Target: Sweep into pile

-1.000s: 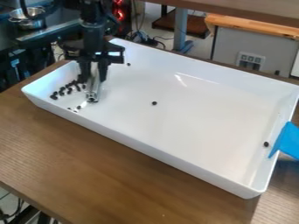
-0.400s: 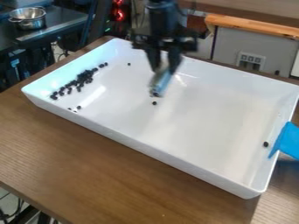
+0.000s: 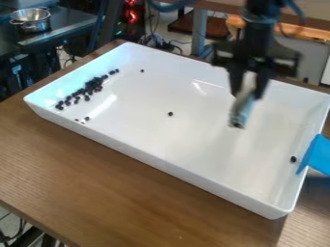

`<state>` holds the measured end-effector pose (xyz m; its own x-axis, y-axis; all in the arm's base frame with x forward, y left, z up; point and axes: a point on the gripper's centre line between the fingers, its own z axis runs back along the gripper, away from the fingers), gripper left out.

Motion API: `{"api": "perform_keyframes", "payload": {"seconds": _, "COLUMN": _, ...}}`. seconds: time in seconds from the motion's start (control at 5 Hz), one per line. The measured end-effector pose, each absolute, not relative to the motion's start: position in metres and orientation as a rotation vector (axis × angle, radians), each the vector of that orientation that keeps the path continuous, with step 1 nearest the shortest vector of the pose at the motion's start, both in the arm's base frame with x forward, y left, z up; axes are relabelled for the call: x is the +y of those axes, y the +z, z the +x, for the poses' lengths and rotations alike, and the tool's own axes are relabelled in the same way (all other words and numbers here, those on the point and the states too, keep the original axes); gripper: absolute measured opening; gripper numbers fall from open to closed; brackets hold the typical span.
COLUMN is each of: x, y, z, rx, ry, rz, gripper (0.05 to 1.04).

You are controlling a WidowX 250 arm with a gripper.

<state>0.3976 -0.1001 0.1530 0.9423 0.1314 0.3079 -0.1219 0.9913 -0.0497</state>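
We see the hand [image 3: 249, 91] clasped around a pale, narrow tool [image 3: 241, 110], one finger on each side of it. The hand is over the right half of the white tray [image 3: 161, 166], and the tool slants down from it to a dark lower end. We cannot tell whether that end touches the tray's floor.

The small dark bits lie inside the tray. Most form a loose, stretched-out pile [image 3: 89, 89] along the left end, some touching, others slightly apart. We see a few strays [image 3: 87, 118] near the front wall at that end, one bit [image 3: 142, 71] toward the back, one [image 3: 170, 114] near the middle, and one [image 3: 293, 159] at the right end, near a blue piece [image 3: 318, 155] at the rim. The tray sits on a brown wooden worktop [image 3: 97, 188].
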Motion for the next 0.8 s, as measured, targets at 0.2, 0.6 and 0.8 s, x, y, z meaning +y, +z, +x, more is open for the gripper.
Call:
{"api": "perform_keyframes", "payload": {"seconds": 0.2, "x": -0.133, "y": 0.142, "z": 0.401, "rx": -0.289, "ry": 0.140, "rz": 0.005, "gripper": 0.342}}
{"api": "perform_keyframes", "payload": {"seconds": 0.6, "x": -0.150, "y": 0.120, "z": 0.409, "rx": -0.326, "ry": 0.130, "rz": 0.082, "gripper": 0.342}}
{"api": "perform_keyframes", "payload": {"seconds": 0.8, "x": -0.147, "y": 0.108, "z": 0.407, "rx": -0.327, "ry": 0.130, "rz": 0.103, "gripper": 0.342}}
